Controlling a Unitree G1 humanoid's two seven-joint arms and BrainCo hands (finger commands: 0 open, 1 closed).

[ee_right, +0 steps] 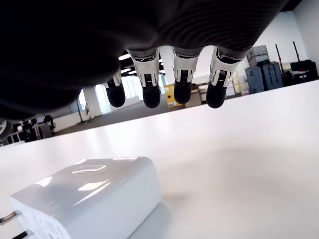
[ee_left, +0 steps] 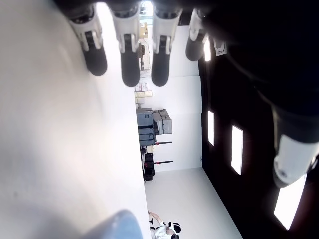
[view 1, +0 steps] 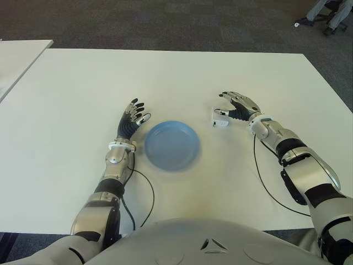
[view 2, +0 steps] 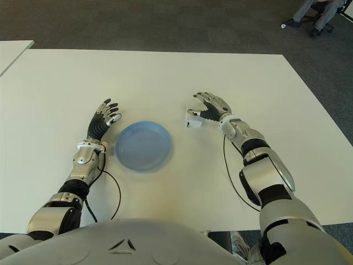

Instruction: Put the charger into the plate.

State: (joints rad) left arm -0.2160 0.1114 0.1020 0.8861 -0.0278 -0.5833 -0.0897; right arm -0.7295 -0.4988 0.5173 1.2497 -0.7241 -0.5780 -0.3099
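A small white charger point(view 1: 220, 118) lies on the white table point(view 1: 71, 94), to the right of a round blue plate point(view 1: 171, 145). My right hand point(view 1: 237, 106) hovers just right of the charger with its fingers spread, nothing in its grasp. The right wrist view shows the charger point(ee_right: 84, 199) flat on the table with its prongs out, and the fingertips point(ee_right: 151, 97) above it, apart from it. My left hand point(view 1: 131, 120) shows beside the plate's left edge, fingers extended and holding nothing. The plate has nothing in it.
A second white table's corner point(view 1: 19, 55) shows at the far left. Dark carpet lies beyond the table, with a chair base and a person's legs point(view 1: 325, 16) at the back right. Black cables point(view 1: 265, 182) run along both forearms.
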